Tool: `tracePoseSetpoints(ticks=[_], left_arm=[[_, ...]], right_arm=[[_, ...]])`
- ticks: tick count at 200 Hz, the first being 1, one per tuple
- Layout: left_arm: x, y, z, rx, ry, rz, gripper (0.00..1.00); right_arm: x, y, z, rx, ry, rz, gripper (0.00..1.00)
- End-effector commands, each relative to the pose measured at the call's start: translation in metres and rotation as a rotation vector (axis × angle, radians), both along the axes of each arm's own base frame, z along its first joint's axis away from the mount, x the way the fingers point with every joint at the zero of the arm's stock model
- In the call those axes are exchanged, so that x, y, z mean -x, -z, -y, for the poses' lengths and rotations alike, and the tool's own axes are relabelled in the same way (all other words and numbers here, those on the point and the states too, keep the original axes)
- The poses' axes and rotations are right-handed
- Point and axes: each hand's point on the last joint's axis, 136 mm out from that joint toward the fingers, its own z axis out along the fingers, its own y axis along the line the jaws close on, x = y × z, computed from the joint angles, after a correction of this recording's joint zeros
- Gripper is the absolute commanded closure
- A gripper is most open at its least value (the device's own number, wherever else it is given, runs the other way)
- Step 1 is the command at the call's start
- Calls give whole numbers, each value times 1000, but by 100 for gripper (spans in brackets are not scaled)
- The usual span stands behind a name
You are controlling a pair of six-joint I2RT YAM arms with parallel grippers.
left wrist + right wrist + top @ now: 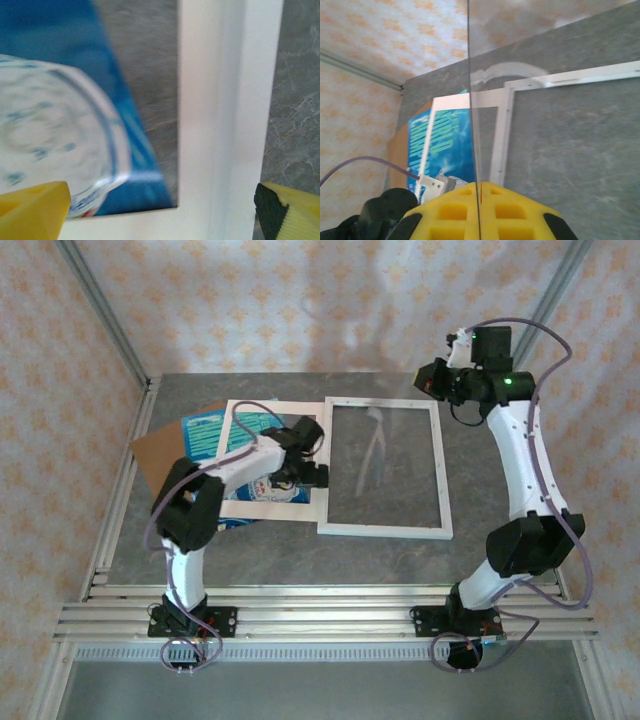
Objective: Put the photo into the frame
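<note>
The teal-blue photo [205,430] lies flat at the left, partly under a cream mat [270,502] and on a brown backing board [155,452]. The white-bordered frame [385,530] lies to the right of the mat, with the table showing through it. My left gripper [300,478] hovers low over the mat's right part and is open, its yellow fingertips [35,205] spread wide over the mat's border [210,150] and a corner of the photo [50,30]. My right gripper [436,378] is raised at the back right, shut on a clear pane [470,75] seen edge-on.
Patterned walls close in the back and both sides. The aluminium rail [320,618] with both arm bases runs along the near edge. Bare grey table [400,560] lies in front of the frame and to its right.
</note>
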Motion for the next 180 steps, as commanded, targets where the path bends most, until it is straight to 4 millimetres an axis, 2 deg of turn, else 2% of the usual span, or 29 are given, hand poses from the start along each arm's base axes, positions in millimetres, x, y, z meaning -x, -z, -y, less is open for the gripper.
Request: tracePoseSetpoints(ticks=[1, 14, 30, 52, 86, 110, 121, 142, 180], left_arm=[[-2, -39, -38, 87, -161, 74, 2], [-1, -41, -62, 95, -235, 86, 2], [-1, -40, -89, 86, -310, 92, 2], [-3, -42, -105, 89, -351, 105, 1], [-14, -39, -96, 137, -362, 103, 1], [-23, -36, -85, 189, -370, 99, 1], [-26, -37, -82, 201, -368, 98, 1], [-29, -39, -77, 217, -357, 105, 1], [-31, -36, -69, 225, -350, 98, 1]], right_arm=[[-6, -37, -29, -102, -49, 92, 100], [-9, -37, -40, -135, -56, 96, 100], [-14, -21, -48, -179, -45, 60, 100], [-21, 8, -56, -265, -35, 5, 100], [-30, 60, -57, -346, 28, -77, 100], [-28, 102, -51, -311, 56, -155, 100], [-26, 124, -41, -271, 71, -191, 100], [-18, 155, -23, -199, 64, -228, 100], [-4, 192, 4, -64, 24, -261, 100]])
